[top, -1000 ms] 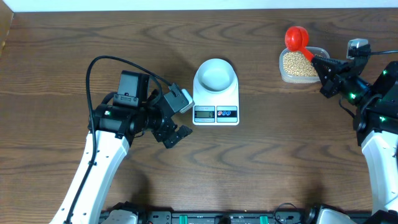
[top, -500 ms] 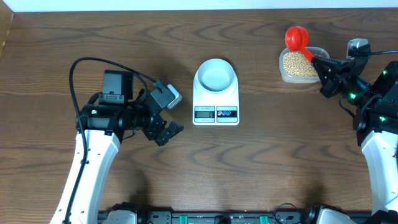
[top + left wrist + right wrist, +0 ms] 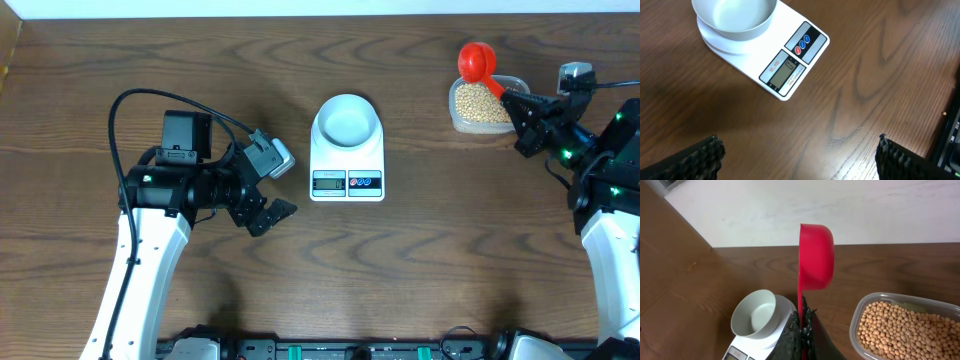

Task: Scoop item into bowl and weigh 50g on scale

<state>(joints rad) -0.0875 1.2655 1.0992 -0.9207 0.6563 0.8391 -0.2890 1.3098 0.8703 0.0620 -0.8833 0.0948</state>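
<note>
Pincers first: at the right pincer (image 3: 802,325), jaws pressed together on the thin handle of the red scoop (image 3: 816,255). Holds the cup off the bench (image 3: 420,260), turned on edge in the wrist view. From overhead, hovers with that cup at the 11 o'clock corner of the clear tub (image 3: 452,112), handle slanting back toward 4 o'clock. Inside the tub, the beans (image 3: 480,102), tan-yellow, in a loose layer over most of its floor. At the left pincer (image 3: 270,188), fingers spread wide and pinching nothing. Hangs above bare wood at 8 o'clock of the scale (image 3: 346,182), apart from it. Near the middle of the bench, the scale lying flat, with display and three round buttons at its 6 o'clock end; digits too small to read. On its 12 o'clock end, the bowl (image 3: 346,120), upright, showing only its smooth pale inside. At 2 o'clock of the scale and well apart from it, the tub with the beans.
</note>
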